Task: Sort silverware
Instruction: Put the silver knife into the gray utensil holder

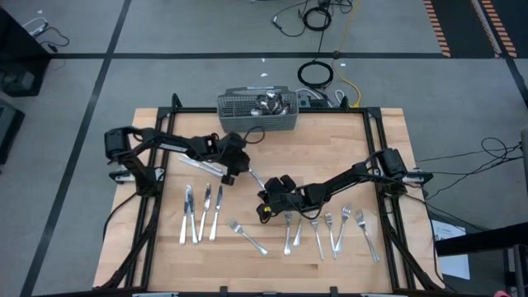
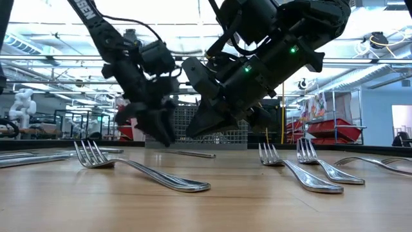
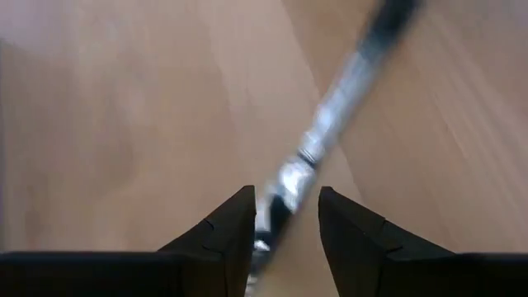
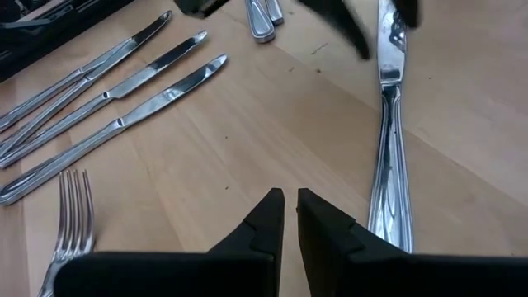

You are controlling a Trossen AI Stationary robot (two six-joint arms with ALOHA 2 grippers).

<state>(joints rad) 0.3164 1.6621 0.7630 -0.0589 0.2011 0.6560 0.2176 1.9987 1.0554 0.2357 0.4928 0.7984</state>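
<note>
A table knife [image 1: 256,178] lies flat on the wooden table between my two grippers. It also shows in the left wrist view [image 3: 330,115] and the right wrist view [image 4: 388,148]. My left gripper [image 3: 286,223] is open and points down close over the table [image 1: 237,169], one finger on each side of the knife. My right gripper [image 4: 290,210] is shut and empty, low over the table [image 1: 272,198] beside the knife's other end. Four more knives [image 1: 202,213] lie side by side at the near left. My left gripper comes at the knife [image 3: 285,186] from above, its two fingers [image 3: 235,227] lying across it with the knife running through the gap. The knife lies flat on the table. I cannot tell whether either finger touches it.
A lone fork [image 1: 247,238] lies at the near middle. Several forks [image 1: 338,231] lie at the near right. A grey wire-mesh basket [image 1: 247,120] with more silverware stands at the far edge. Black frame rails [image 1: 375,140] run along the table's sides.
</note>
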